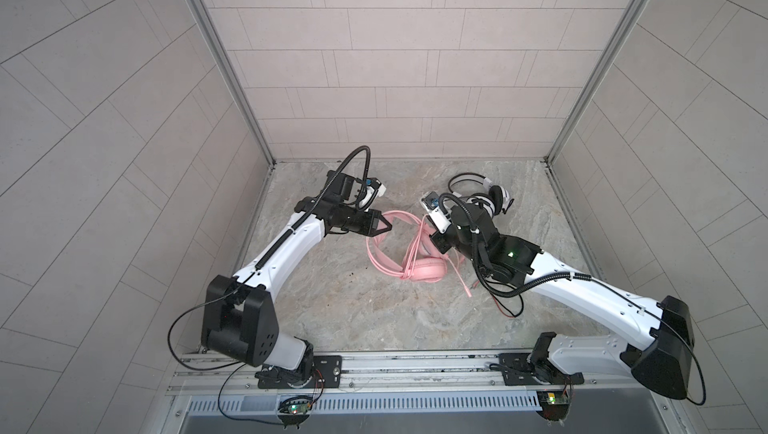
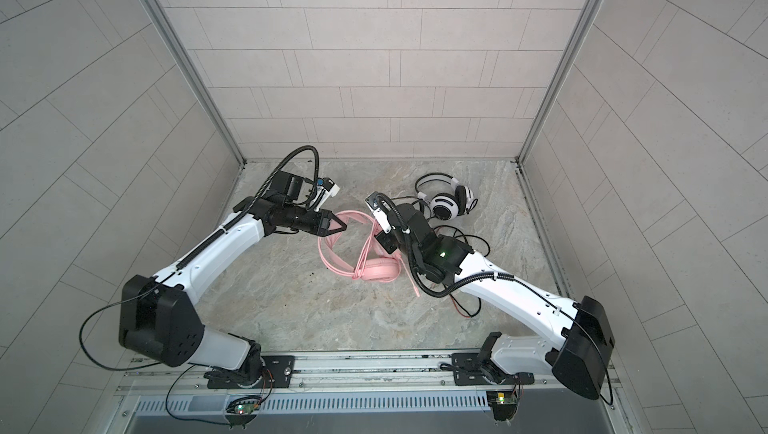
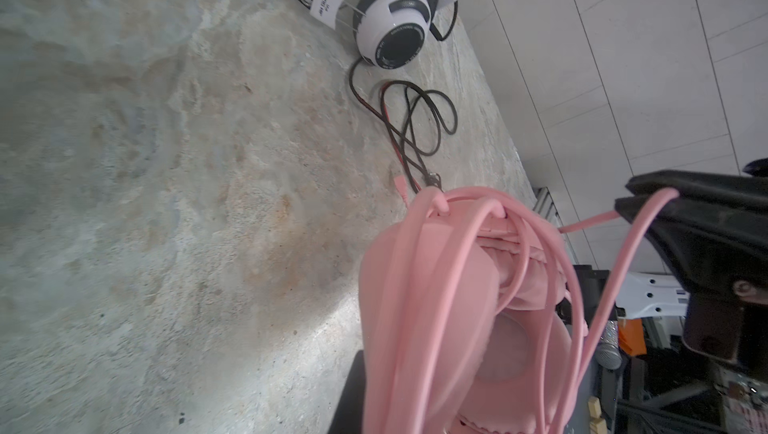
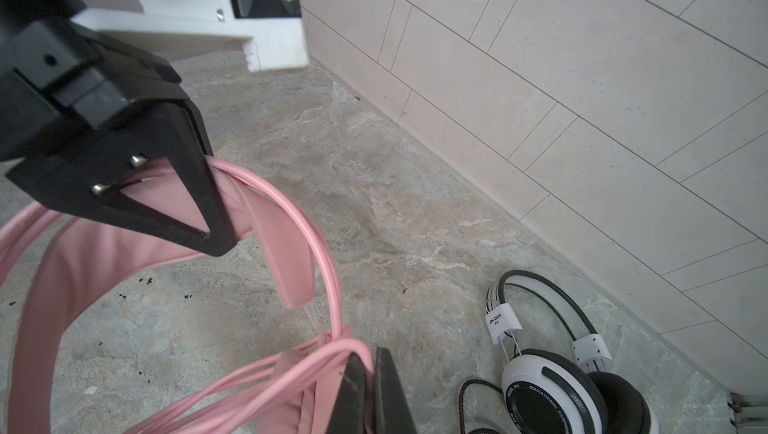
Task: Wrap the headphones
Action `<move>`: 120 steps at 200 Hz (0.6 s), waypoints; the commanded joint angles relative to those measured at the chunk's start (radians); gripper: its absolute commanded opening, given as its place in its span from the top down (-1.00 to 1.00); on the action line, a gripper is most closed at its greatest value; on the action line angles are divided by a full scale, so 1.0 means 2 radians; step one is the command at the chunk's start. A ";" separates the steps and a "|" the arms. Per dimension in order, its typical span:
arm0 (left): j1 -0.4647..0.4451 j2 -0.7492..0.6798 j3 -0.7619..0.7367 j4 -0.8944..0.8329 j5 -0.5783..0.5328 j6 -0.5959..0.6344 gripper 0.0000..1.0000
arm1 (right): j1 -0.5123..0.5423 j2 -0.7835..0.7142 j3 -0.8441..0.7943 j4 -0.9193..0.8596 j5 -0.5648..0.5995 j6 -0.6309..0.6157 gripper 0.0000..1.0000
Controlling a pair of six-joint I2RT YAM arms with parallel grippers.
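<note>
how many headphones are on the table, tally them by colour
pink headphones: 1
white-and-black headphones: 1
total: 2

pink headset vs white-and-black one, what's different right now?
The pink headset is gripped: left end effector clamps its headband, right end effector pinches the pink cable; the white-and-black headset lies untouched. That cable is looped around its headset; the black cable sprawls loose on the table. Both are wired over-ears.
</note>
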 commanded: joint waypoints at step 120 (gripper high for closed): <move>-0.018 -0.037 0.003 0.010 0.162 0.004 1.00 | -0.132 0.035 0.018 0.061 -0.091 0.092 1.00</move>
